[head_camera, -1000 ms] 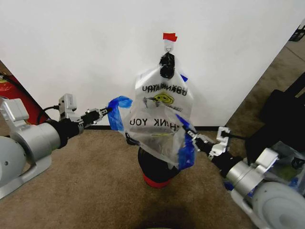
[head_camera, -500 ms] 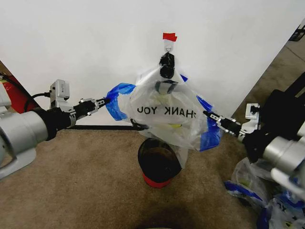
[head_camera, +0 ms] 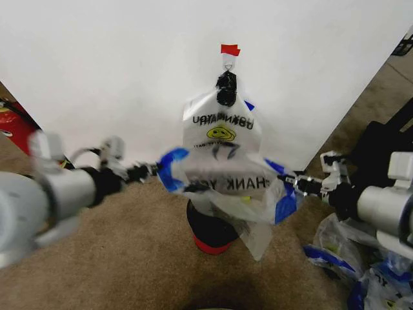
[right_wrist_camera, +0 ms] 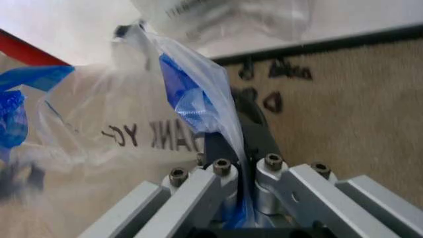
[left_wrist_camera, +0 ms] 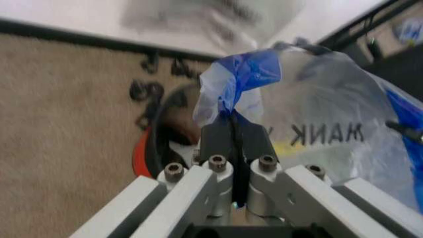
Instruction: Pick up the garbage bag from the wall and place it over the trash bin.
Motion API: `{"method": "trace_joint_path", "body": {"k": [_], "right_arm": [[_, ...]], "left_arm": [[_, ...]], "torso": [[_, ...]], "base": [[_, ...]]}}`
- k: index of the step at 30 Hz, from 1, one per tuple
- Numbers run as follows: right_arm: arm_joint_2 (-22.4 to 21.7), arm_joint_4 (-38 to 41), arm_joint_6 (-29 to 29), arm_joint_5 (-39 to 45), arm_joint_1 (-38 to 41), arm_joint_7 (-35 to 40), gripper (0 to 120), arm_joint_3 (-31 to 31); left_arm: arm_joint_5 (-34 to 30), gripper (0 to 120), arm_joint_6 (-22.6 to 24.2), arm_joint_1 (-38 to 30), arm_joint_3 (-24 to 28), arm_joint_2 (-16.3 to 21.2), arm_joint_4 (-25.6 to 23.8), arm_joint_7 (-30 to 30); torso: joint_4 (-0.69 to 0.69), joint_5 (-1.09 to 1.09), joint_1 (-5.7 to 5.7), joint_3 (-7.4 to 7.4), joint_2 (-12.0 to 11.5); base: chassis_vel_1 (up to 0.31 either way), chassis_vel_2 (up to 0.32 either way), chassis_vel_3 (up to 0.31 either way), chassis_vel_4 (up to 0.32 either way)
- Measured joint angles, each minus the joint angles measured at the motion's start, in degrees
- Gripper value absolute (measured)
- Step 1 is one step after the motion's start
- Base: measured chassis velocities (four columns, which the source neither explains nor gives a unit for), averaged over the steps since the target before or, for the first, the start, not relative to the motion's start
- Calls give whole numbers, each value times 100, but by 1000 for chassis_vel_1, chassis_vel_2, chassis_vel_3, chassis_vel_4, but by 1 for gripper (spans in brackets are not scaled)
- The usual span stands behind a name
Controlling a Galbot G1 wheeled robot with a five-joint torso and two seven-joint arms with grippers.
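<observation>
While both hands (head_camera: pixel 155 170) (head_camera: pixel 298 184) clench the garbage bag (head_camera: pixel 222 184) (stretched above trash bin (head_camera: pixel 210 231)); smiley bag (head_camera: pixel 221 126) behind, hooked on wall (head_camera: pixel 116 71)

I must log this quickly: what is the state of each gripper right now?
Left gripper: shut on a blue handle of the thin translucent plastic garbage bag.
Right gripper: shut on the bag's other blue handle.

Silver cylindrical arms, black wrist sections, slim black left pincer (head_camera: pixel 153 169), right pincer (head_camera: pixel 295 183), hex screws
</observation>
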Motion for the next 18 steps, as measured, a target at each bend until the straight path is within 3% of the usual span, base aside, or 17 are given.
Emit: {"method": "trace_joint_path", "body": {"k": [5, 7, 10, 14, 18], "right_arm": [[440, -4, 190, -837, 175, -259, 0, -880], [512, -4, 240, -961, 206, -348, 0, -985], [977, -14, 385, -1509, 295, -683, 0, -1325], [1311, -162, 417, -1890, 305, -801, 0, -1448], [1902, -600, 491, -2621, 339, -1176, 0, -1598]], "left_arm": [[759, 0, 13, -148, 826, -474, 1, 144], [897, 0, 13, -177, 933, -533, 1, 176], [1372, 0, -42, -406, 1343, -804, 16, 280], [1680, 0, -136, -622, 1718, -1062, 182, 316], [2188, 0, -233, -868, 2301, -1549, 743, 453]], "torso": [[0, 0, 0, 0, 0], [0, -1, 0, 0, 0], [2, -1, 0, 0, 0], [-1, 0, 0, 0, 0], [2, -3, 0, 0, 0]], "base": [[0, 0, 0, 0], [0, 0, 0, 0], [0, 0, 0, 0], [0, 0, 0, 0], [0, 0, 0, 0]]}}
